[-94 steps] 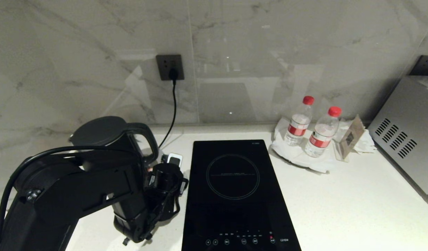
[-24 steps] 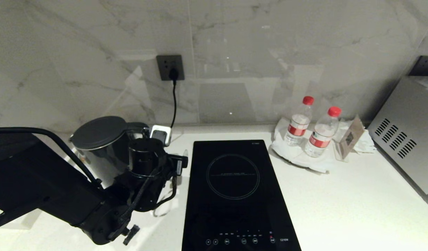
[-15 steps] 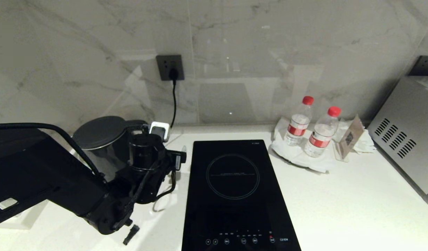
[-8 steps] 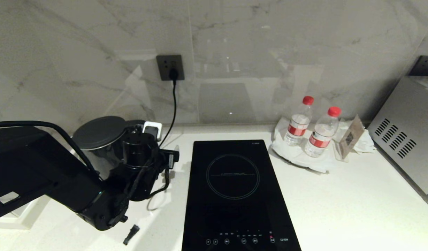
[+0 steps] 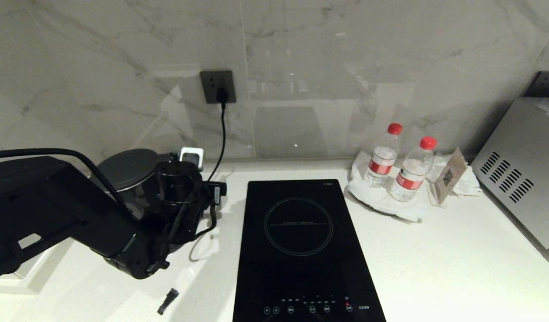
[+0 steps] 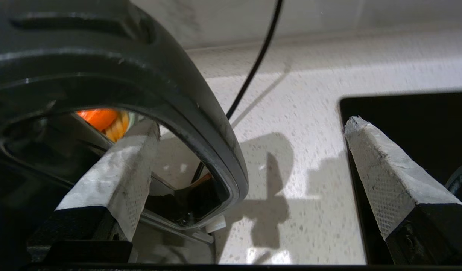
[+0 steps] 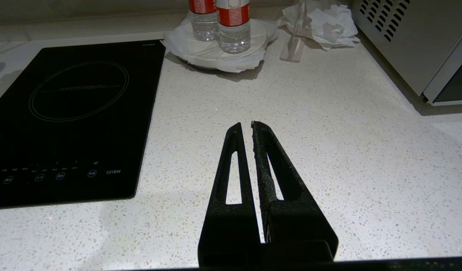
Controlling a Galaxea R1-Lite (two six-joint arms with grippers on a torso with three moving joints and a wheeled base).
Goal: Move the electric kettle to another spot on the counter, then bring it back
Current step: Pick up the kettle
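Observation:
The black electric kettle [image 5: 124, 169] stands at the back left of the white speckled counter [image 5: 435, 250], half hidden behind my left arm [image 5: 118, 241]. In the left wrist view its big loop handle [image 6: 178, 86] runs between the taped fingers of my left gripper [image 6: 251, 124]. One finger [image 6: 114, 180] is inside the loop, the other [image 6: 385, 177] outside near the hob's edge. The jaws stand wide open and do not press the handle. My right gripper [image 7: 246, 124] hangs shut over bare counter, right of the hob, out of the head view.
A black glass hob [image 5: 301, 241] lies in the middle. A cord runs down from the wall socket [image 5: 217, 86] behind the kettle. Two water bottles [image 5: 384, 156] stand on white paper at the back right, beside a metal appliance [image 5: 520, 179]. A small black part [image 5: 167, 300] lies near the front.
My left arm has risen beside the kettle, with the open gripper around its handle. The kettle has stayed in place.

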